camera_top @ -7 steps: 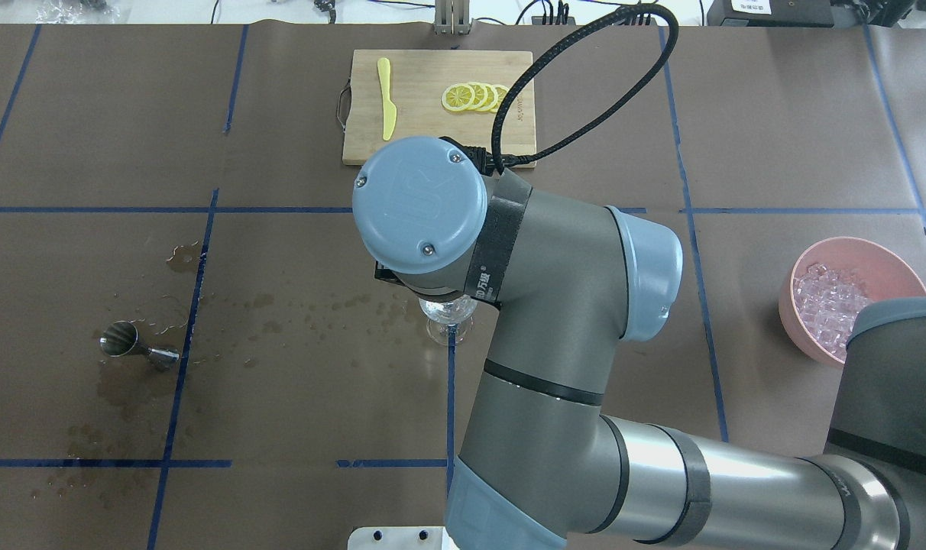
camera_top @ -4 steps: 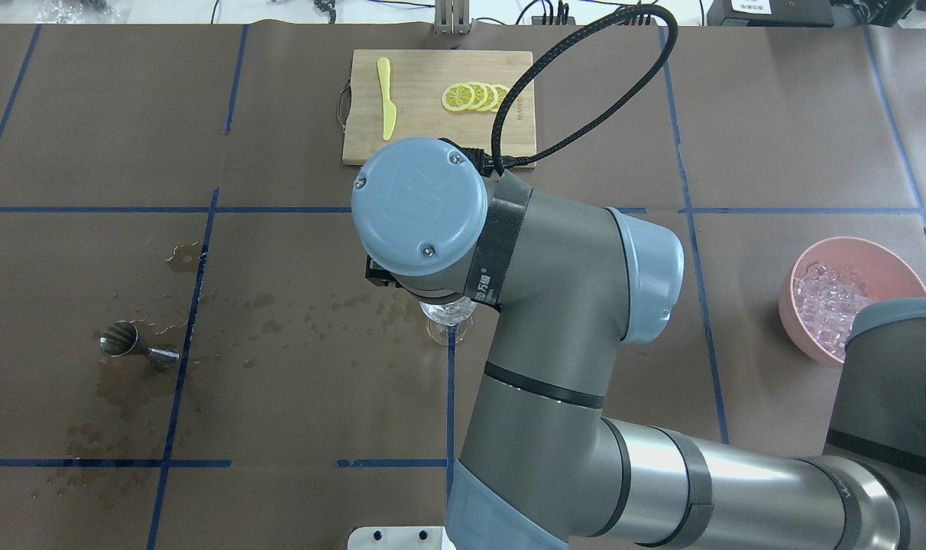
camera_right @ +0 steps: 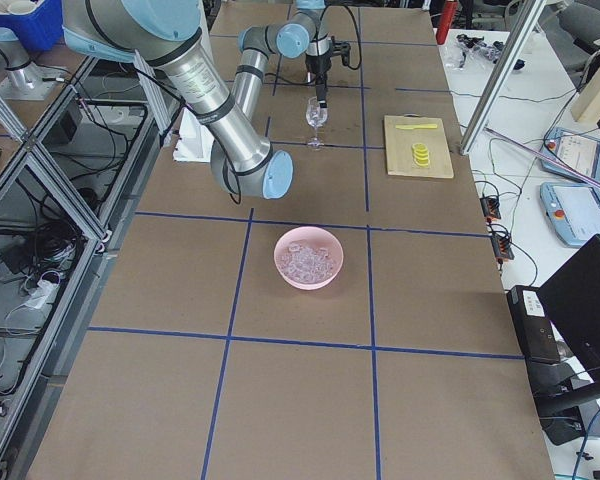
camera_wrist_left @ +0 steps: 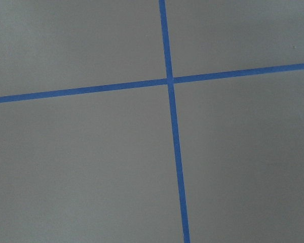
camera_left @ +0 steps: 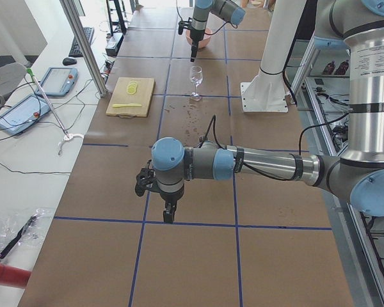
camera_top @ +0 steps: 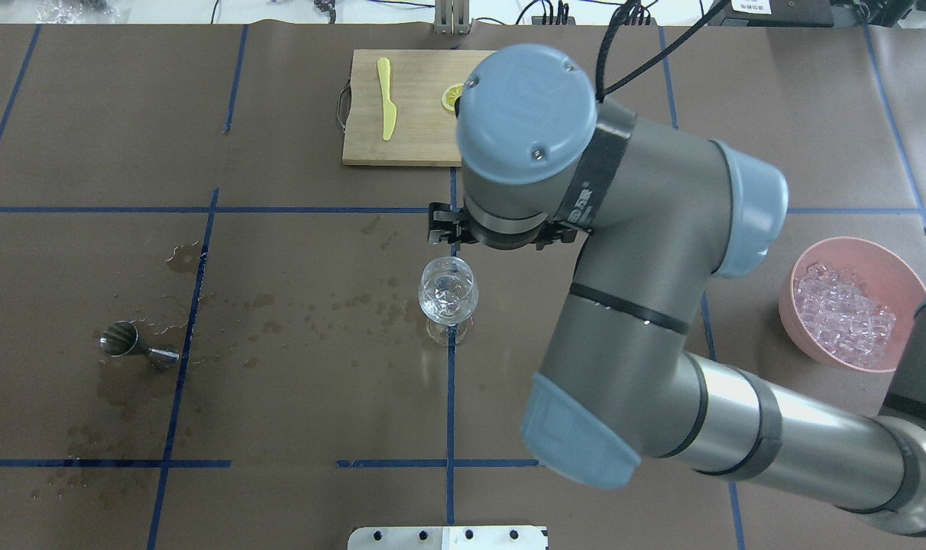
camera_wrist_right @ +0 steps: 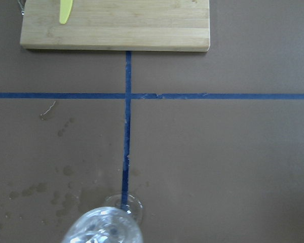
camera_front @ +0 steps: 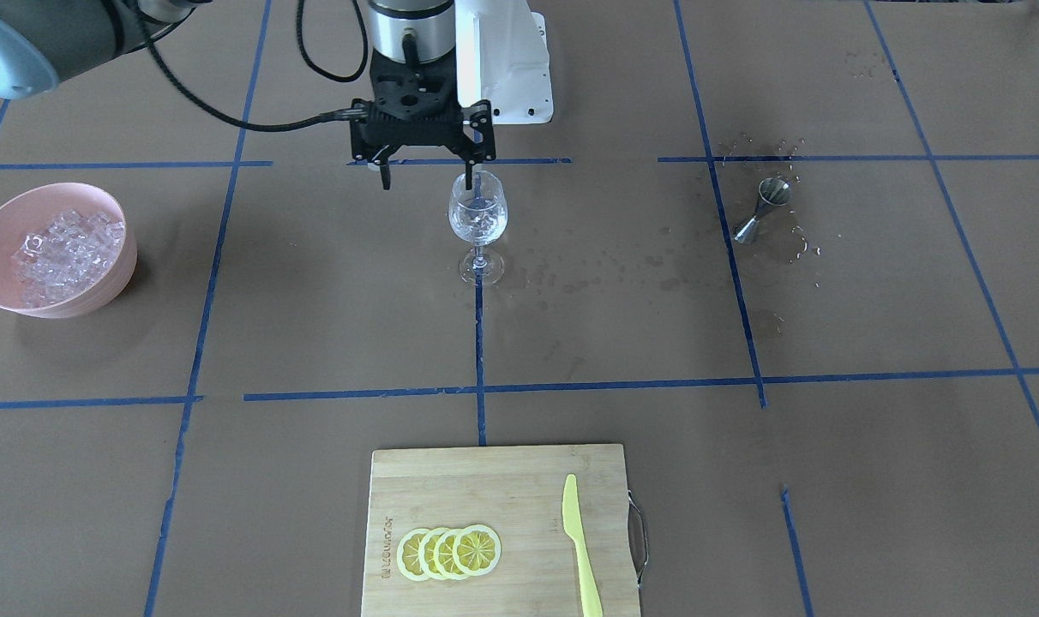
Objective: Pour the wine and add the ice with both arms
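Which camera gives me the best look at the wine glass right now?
Exterior front-facing: the wine glass shows whole, side-on, bowl to foot, with ice inside. Overhead looks down into the bowl, stem mostly hidden. Right wrist cuts it off at the frame's bottom edge. Both side views show it tiny. Left wrist misses it.

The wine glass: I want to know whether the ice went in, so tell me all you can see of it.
The wine glass is clear, stemmed: round bowl, thin stem, flat foot. It stands upright on a blue tape line near the middle of the table, with what look like ice cubes in its bowl. Wet spots lie beside its foot. The right gripper hangs open above it, gripping nothing.
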